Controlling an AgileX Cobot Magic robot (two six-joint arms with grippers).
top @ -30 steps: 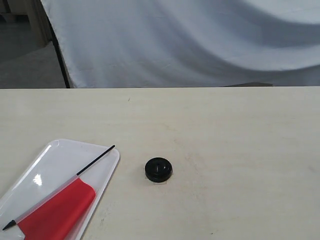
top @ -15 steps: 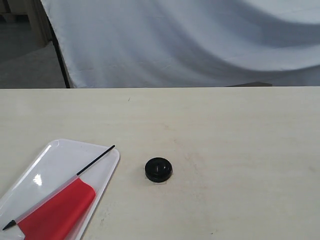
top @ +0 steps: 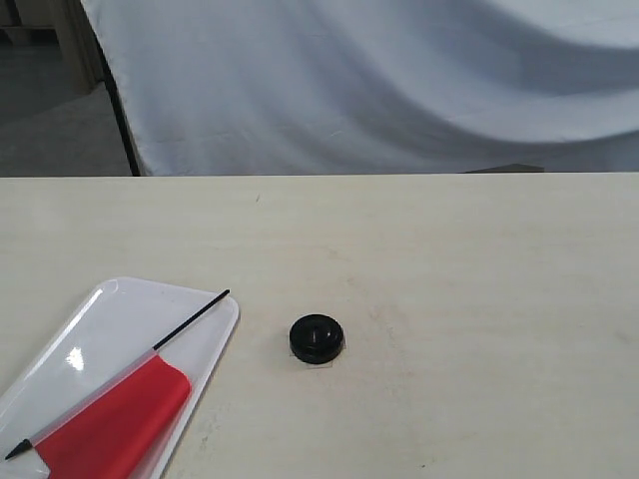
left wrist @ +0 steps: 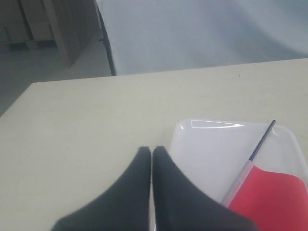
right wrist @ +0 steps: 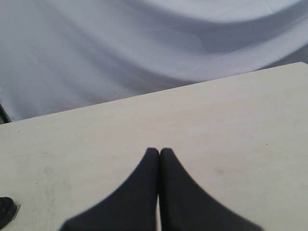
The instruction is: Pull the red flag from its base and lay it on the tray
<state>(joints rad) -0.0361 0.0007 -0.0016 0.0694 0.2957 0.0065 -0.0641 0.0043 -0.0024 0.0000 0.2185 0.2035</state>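
The red flag (top: 120, 424) lies flat on the white tray (top: 120, 309) at the lower left of the exterior view, its black stick sticking out past the tray's far rim. The round black base (top: 317, 338) sits alone on the table, to the right of the tray. Neither gripper shows in the exterior view. In the left wrist view my left gripper (left wrist: 152, 150) is shut and holds nothing, hovering near the tray (left wrist: 207, 149) beside the flag (left wrist: 272, 197). My right gripper (right wrist: 159, 151) is shut with nothing in it, over bare table; the base (right wrist: 6, 210) peeks in at the picture's edge.
The pale wooden table (top: 449, 259) runs back to a far edge under a hanging white cloth (top: 379, 80). A dark stand leg (top: 120, 110) and grey floor show at the back left.
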